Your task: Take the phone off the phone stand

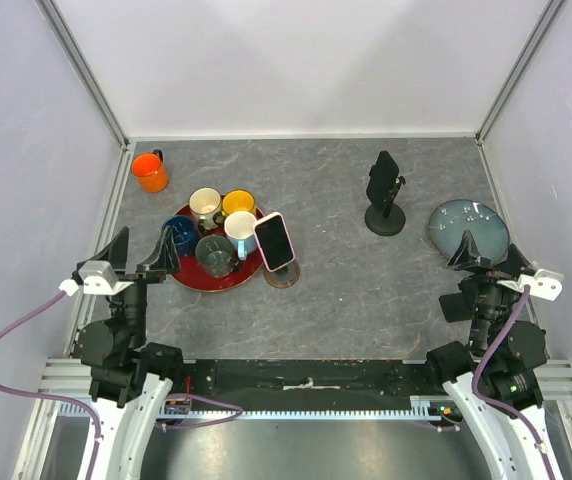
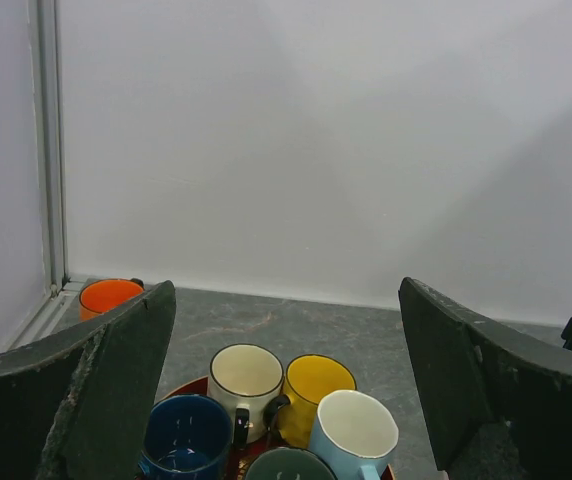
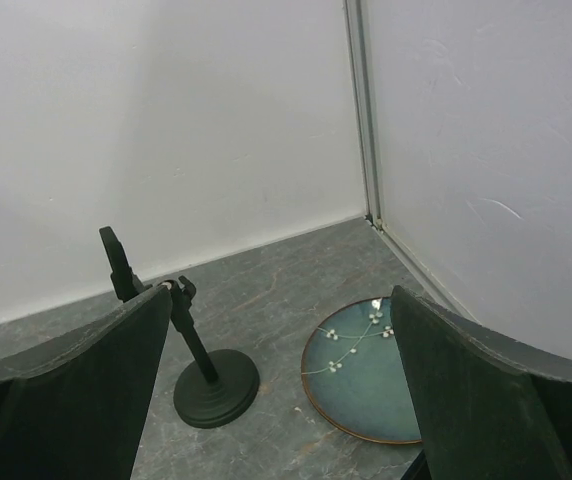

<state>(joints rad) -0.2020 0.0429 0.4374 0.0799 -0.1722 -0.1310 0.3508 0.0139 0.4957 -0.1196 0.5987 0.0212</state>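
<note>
A pink-cased phone (image 1: 274, 241) leans tilted, screen up, on a small round phone stand (image 1: 284, 276) just beside the right rim of a red tray (image 1: 194, 283) on the grey table (image 1: 356, 290). Five mugs crowd the tray: a cream mug (image 1: 205, 206) and a yellow mug (image 1: 238, 203) at its far side, a light blue mug (image 1: 241, 232) at its right edge nearest the phone, a dark blue mug (image 1: 179, 235) at its left and a dark green mug (image 1: 216, 256) at its near side. An orange mug (image 1: 150, 171) stands apart, beyond the tray's far left. Well to the right of the tray rises a black clamp stand (image 1: 385, 195) on a round base, holding nothing, and farther right lies a teal plate (image 1: 468, 228) with a white blossom pattern. The left gripper (image 1: 142, 250) hangs just left of the tray, jaws spread wide and holding nothing; the right gripper (image 1: 488, 258), far right of the tray at the plate's near edge, is likewise wide apart and unladen.
</note>
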